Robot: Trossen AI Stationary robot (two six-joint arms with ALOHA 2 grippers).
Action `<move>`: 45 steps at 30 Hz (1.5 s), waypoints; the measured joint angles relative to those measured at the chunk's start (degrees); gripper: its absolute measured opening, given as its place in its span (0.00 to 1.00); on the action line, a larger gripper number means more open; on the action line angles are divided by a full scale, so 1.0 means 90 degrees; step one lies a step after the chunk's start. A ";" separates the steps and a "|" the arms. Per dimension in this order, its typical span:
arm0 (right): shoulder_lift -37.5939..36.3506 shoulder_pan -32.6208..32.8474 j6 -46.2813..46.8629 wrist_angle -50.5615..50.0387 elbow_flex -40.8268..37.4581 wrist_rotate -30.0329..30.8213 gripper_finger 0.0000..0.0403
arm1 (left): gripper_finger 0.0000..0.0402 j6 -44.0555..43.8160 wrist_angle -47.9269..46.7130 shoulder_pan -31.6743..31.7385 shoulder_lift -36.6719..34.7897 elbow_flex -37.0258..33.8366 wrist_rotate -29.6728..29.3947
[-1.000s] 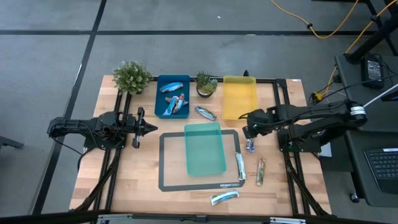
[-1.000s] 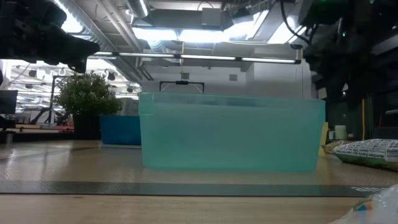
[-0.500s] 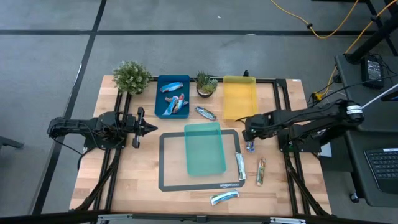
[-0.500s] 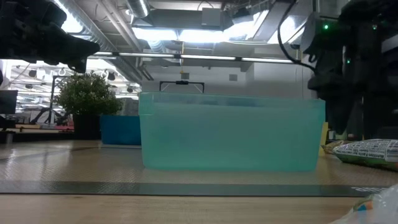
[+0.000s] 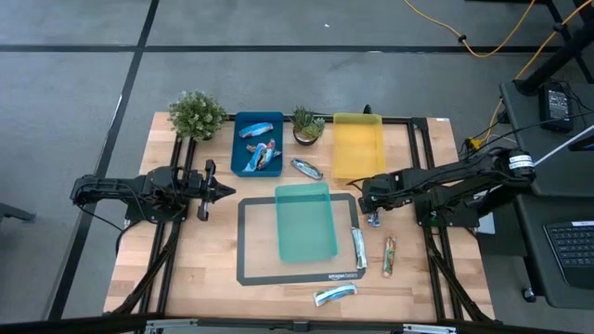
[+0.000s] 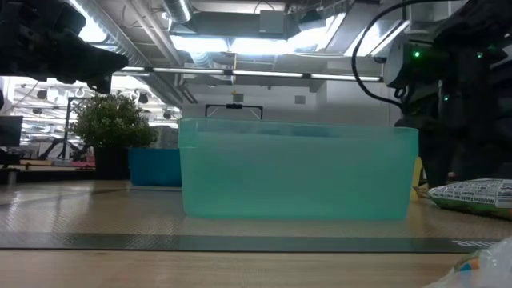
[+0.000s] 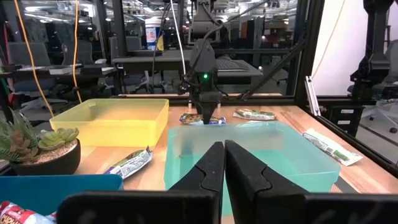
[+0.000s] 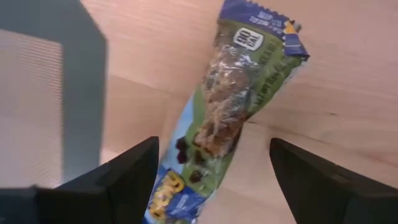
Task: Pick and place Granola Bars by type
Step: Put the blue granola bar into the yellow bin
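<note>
Blue tray [image 5: 243, 139] holds about three bars; one teal tray [image 5: 306, 221] and one yellow tray [image 5: 357, 144]. Left gripper [image 5: 223, 191] waits, fingers together. Right gripper [image 5: 372, 206], fingers apart, straddles a blue-green granola bar [image 8: 230, 118] lying on the table; four bars lie loose elsewhere.

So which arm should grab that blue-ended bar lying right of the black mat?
The right. Its gripper is open directly over the bar, fingers either side. The left gripper sits shut left of the teal tray.

Blue-green granola bar [image 8: 221, 118] flat on wood, others [image 5: 259, 153] in blue tray (three or so), four loose
</note>
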 joint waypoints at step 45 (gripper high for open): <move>-0.0241 0.0126 -0.2148 -0.1817 0.3185 0.0993 0.18 | 0.01 0.0000 -0.0002 -0.0002 -0.0002 0.0000 0.0002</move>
